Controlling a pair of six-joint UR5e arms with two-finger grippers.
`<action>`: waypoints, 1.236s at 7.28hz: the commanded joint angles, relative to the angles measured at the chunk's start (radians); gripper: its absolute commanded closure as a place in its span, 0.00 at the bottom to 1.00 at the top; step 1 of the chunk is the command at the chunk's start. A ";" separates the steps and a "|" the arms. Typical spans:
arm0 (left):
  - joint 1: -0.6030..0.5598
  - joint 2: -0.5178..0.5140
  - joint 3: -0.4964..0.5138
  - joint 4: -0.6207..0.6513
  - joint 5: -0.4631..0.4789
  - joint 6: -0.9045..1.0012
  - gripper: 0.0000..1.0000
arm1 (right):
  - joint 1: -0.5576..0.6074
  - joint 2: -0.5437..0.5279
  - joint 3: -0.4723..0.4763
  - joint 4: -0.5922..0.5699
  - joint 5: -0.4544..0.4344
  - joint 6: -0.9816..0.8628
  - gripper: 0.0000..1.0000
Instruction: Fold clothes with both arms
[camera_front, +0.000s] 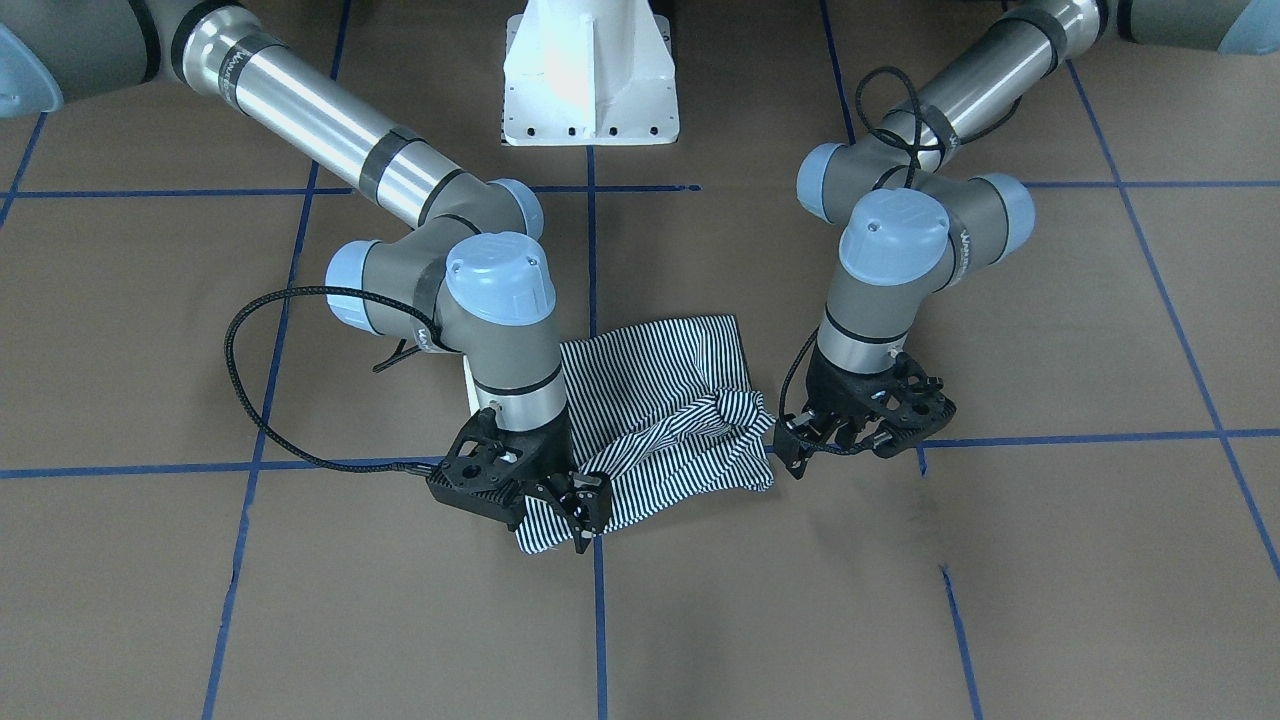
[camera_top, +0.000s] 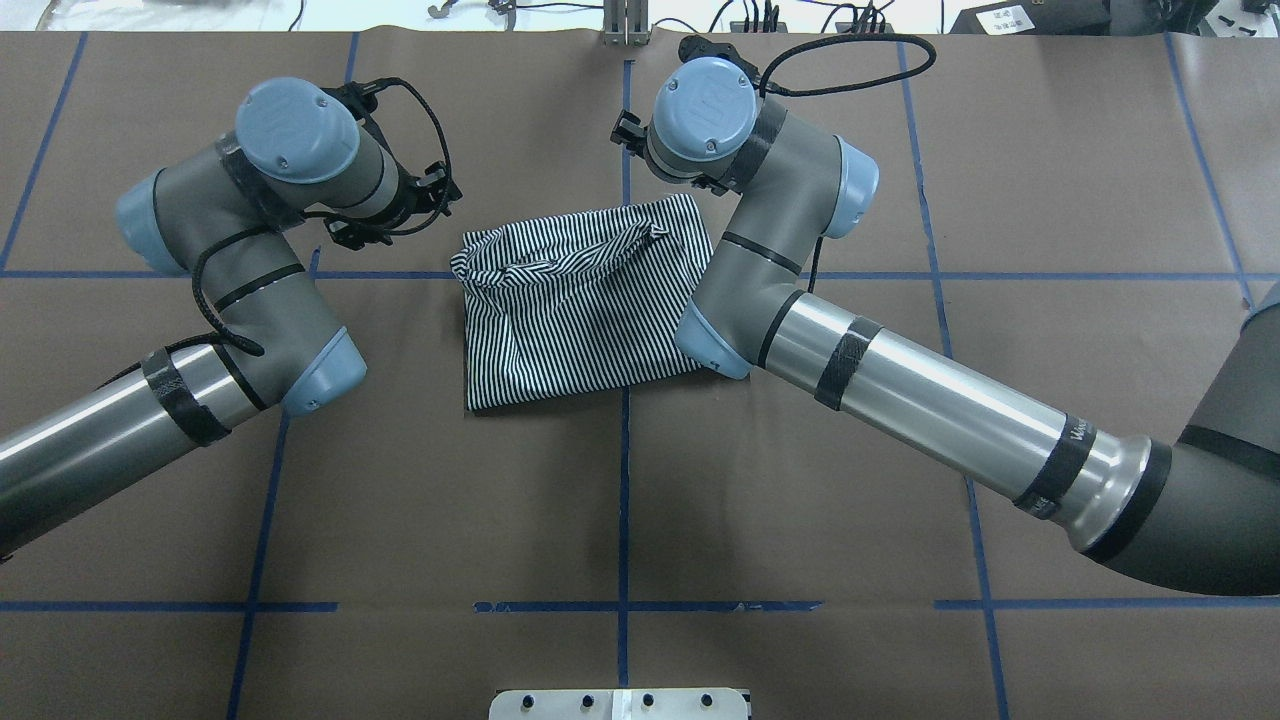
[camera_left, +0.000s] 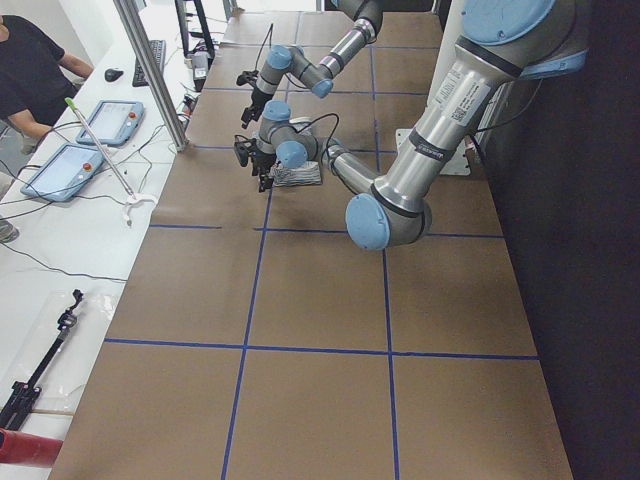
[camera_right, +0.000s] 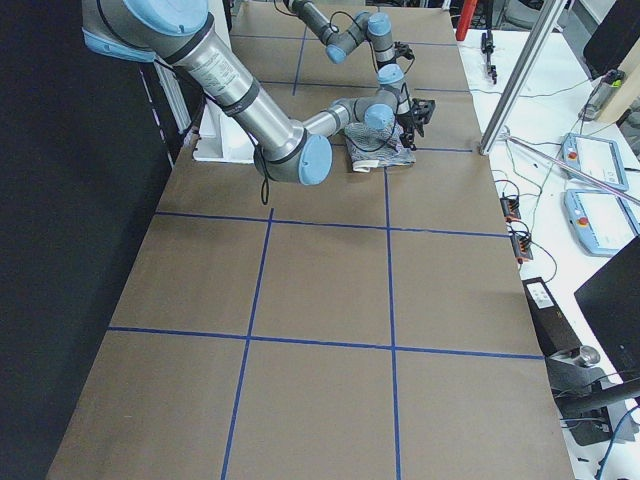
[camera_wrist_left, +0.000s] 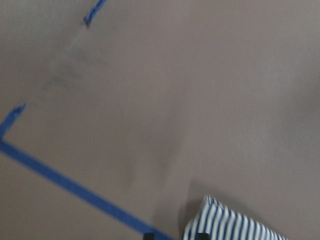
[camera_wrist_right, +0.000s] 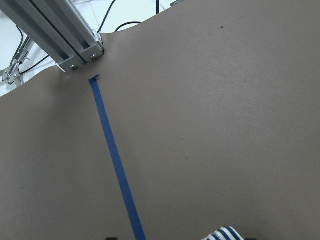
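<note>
The clothes are one navy-and-white striped shirt (camera_front: 660, 400) (camera_top: 580, 310), folded into a small rectangle at the table's middle. A bunched ridge runs along its edge far from the robot. My left gripper (camera_front: 835, 440) (camera_top: 400, 210) hovers just off one end of that ridge and looks open. The left wrist view is blurred and shows a free shirt corner (camera_wrist_left: 235, 225) on the table. My right gripper (camera_front: 560, 505) stands over the other end, above the shirt's corner, fingers spread. A bit of striped cloth (camera_wrist_right: 225, 233) peeks in at the bottom of the right wrist view.
Brown paper with blue tape lines (camera_front: 590, 250) covers the table. The white pedestal base (camera_front: 590, 80) stands behind the shirt. An aluminium post (camera_wrist_right: 60, 40) rises at the far edge. A person (camera_left: 30, 60) and tablets (camera_left: 75, 150) are at a side bench.
</note>
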 joint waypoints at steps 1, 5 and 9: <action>-0.066 -0.001 -0.001 0.002 -0.081 0.066 0.00 | 0.025 0.001 0.002 0.002 0.050 -0.004 0.00; 0.034 -0.014 -0.145 0.011 -0.198 -0.253 0.00 | 0.233 -0.060 0.031 -0.012 0.373 -0.267 0.00; 0.159 -0.060 -0.086 -0.074 -0.190 -0.344 0.00 | 0.327 -0.146 0.065 -0.010 0.495 -0.421 0.00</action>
